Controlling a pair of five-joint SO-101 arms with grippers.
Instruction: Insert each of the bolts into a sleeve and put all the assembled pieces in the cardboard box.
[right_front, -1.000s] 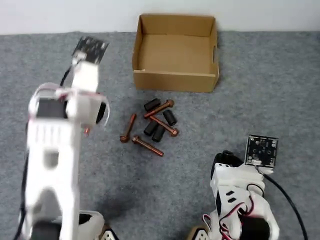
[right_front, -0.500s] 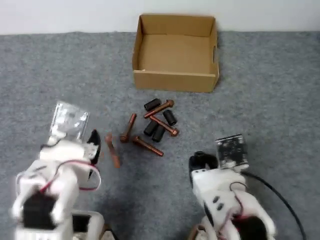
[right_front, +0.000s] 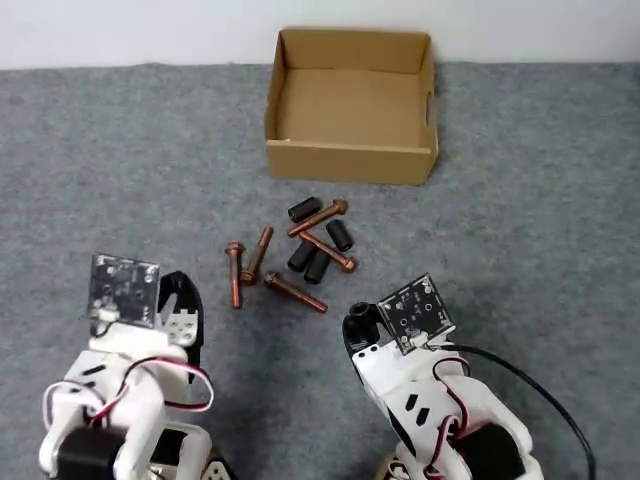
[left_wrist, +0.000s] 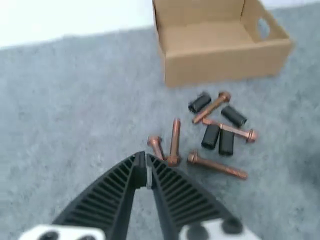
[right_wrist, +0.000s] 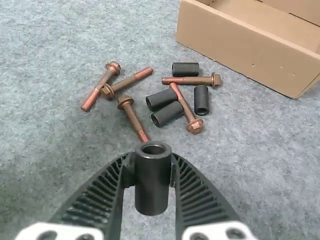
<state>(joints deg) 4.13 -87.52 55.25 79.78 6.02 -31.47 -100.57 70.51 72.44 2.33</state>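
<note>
Grey carpet (right_front: 540, 200) is covering the table, and the step is turning on the black sleeve (right_wrist: 151, 180), which the right gripper (right_wrist: 151, 162) is clamping by its sides, jaws part open around it, bore pointing up. The left gripper (left_wrist: 145, 167) is sitting fully closed with nothing in it, tips just short of the nearest bolt (left_wrist: 155, 147). Done well, I judge, that claw is opening, taking the bolt near its head and lining the shank up with the bore before pushing. 5 bolts (right_front: 295, 292) and 4 loose sleeves (right_front: 318, 266) are lying between the arms and the empty cardboard box (right_front: 350, 160), which is standing by a white wall (right_front: 100, 30).
</note>
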